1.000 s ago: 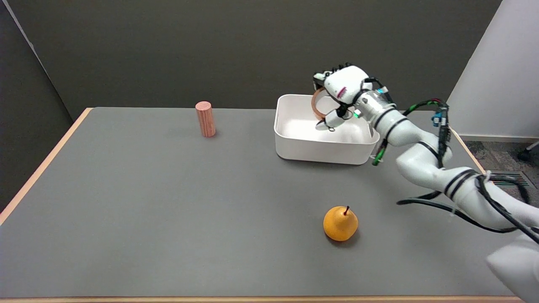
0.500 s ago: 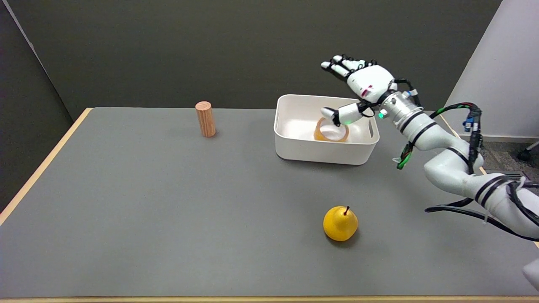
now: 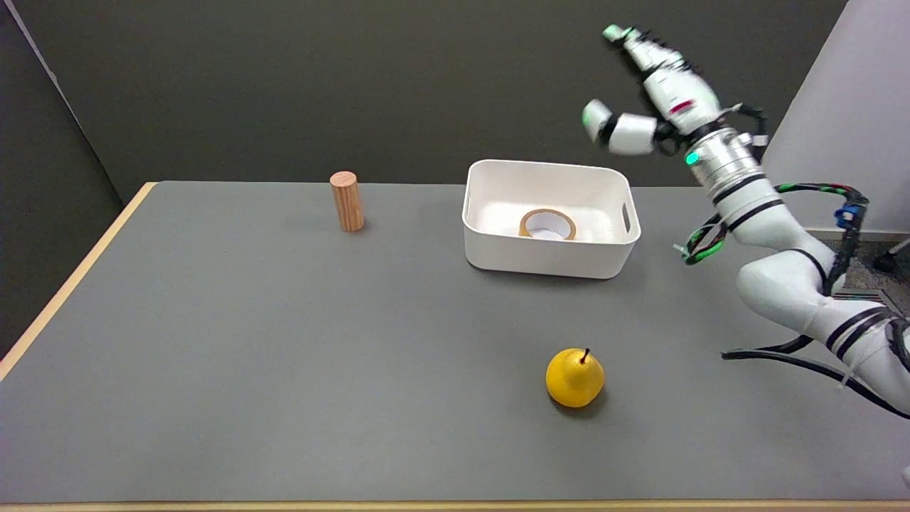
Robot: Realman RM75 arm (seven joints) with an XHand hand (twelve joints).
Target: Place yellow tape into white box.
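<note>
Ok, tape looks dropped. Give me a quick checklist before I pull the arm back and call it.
1. Yellow tape inside the white box: ok, lying flat on the floor of it.
2. Right hand empty, fingers spread: ok.
3. Hand above the box rim and apart from it: ok.
4. Box upright on the table: ok.
5. Pear and wooden cylinder away from the arm: ok.
</note>
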